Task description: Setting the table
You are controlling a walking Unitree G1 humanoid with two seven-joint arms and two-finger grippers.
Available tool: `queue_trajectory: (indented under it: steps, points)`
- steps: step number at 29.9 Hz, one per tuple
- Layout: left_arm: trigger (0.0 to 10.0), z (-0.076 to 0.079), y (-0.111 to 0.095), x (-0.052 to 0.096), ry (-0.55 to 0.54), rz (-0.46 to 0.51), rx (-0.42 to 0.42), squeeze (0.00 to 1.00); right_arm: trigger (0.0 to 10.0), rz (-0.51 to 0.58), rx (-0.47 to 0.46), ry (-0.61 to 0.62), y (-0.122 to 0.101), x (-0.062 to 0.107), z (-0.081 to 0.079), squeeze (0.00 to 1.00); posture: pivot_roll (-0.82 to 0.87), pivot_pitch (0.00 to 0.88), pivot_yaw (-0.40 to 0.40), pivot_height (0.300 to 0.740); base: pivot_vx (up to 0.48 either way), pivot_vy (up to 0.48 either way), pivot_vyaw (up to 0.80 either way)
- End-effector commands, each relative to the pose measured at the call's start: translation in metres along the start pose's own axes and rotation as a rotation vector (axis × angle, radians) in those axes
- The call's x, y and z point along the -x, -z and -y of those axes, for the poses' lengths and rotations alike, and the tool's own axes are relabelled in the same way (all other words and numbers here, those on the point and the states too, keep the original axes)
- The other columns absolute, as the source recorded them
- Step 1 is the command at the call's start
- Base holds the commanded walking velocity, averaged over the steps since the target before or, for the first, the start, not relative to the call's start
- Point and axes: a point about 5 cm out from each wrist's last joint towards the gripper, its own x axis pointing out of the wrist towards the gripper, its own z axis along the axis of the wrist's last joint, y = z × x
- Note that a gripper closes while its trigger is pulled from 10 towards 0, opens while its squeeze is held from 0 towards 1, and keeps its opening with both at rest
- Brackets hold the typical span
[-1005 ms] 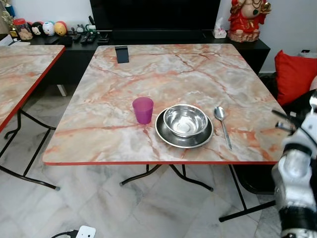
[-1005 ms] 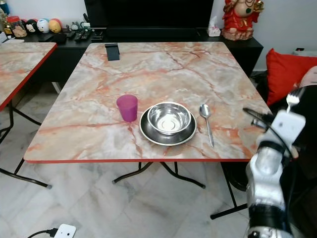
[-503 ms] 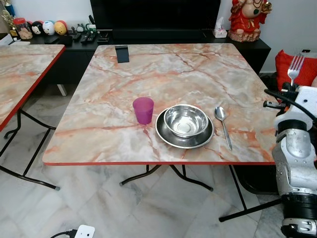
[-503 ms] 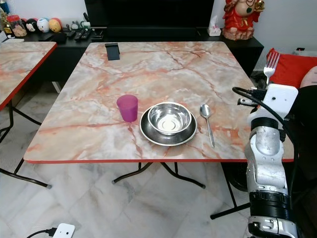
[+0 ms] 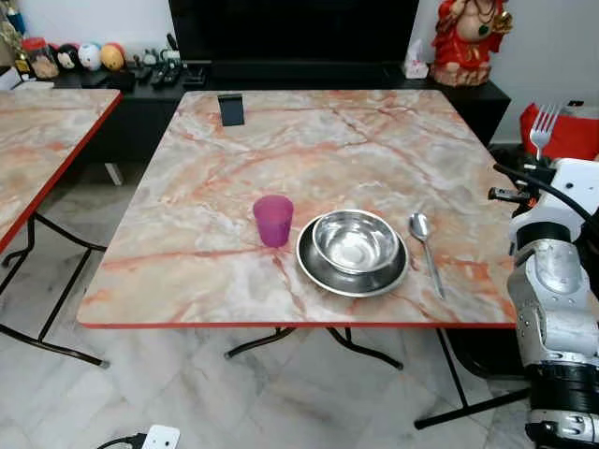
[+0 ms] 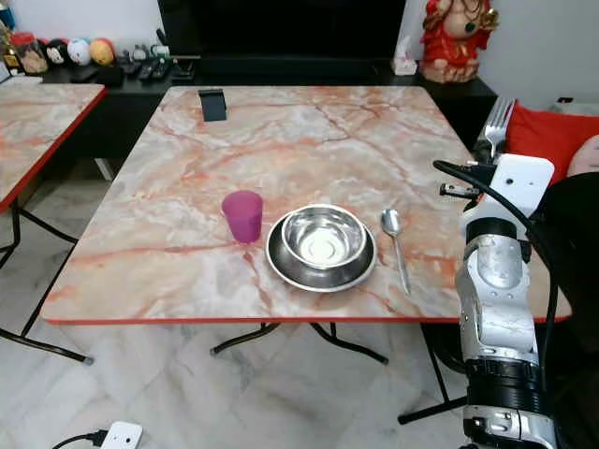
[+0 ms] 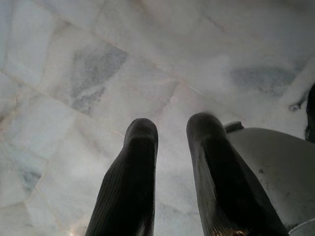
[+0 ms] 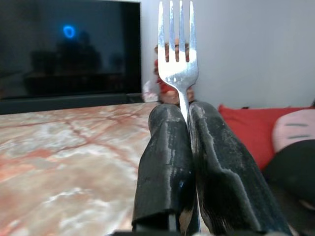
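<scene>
The right gripper [image 8: 184,115] is pinching a fork [image 8: 177,54] upright by the table's [image 5: 281,140] right edge, while the left gripper's [image 7: 170,135] fingers are hanging apart over the floor [image 7: 98,64].

— Where is there room on the surface [image 5: 309,140]?

— The far half is open marble, apart from a small dark stand [image 5: 230,108] near the far edge. Left of the purple cup [image 5: 273,221] it is bare too.

— And near the right claw [image 8: 184,110]?

— Between the spoon [image 5: 426,251] and the right edge lies a bare strip. Cup, bowl [image 5: 355,242] on its plate [image 5: 323,277] and spoon crowd the near middle.
</scene>
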Motion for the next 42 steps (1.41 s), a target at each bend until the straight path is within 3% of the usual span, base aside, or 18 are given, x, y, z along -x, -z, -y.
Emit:
queue_trajectory:
  steps: [1, 12, 30, 33, 38, 42]
  points:
    - [10.0, -0.001, 0.002, 0.0, -0.002, -0.011, 0.006, 0.0, 10.0, 0.024, -0.025, -0.009, -0.009, -0.004, -0.005, 0.0, 0.01, 0.0, -0.006, 0.727, 0.401, 0.0, 0.0]
    - [10.0, -0.001, 0.002, 0.0, -0.001, -0.012, 0.002, 0.0, 10.0, 0.029, -0.062, 0.002, -0.012, -0.005, -0.005, 0.0, 0.01, 0.0, -0.005, 0.727, 0.403, 0.0, 0.0]
    - [10.0, 0.0, 0.003, 0.0, 0.01, -0.009, 0.016, 0.0, 10.0, 0.017, -0.052, 0.008, -0.012, -0.005, -0.005, 0.0, 0.01, 0.0, -0.008, 0.727, 0.0, 0.0, 0.0]
    - [10.0, 0.001, 0.003, 0.0, 0.01, -0.01, 0.015, 0.0, 10.0, -0.015, -0.02, 0.033, -0.01, -0.003, 0.003, 0.0, 0.01, 0.0, -0.01, 0.727, 0.0, 0.0, 0.0]
    - [10.0, 0.001, 0.003, 0.0, 0.015, -0.016, 0.005, 0.0, 10.0, -0.118, 0.108, 0.106, -0.017, 0.006, 0.044, 0.0, -0.03, 0.0, 0.007, 0.727, 0.0, 0.0, 0.0]
    - [10.0, 0.001, 0.003, 0.0, 0.022, -0.019, -0.014, 0.0, 10.0, -0.154, 0.134, 0.065, -0.015, 0.008, 0.047, 0.0, -0.04, 0.0, 0.011, 0.727, 0.0, 0.0, 0.0]
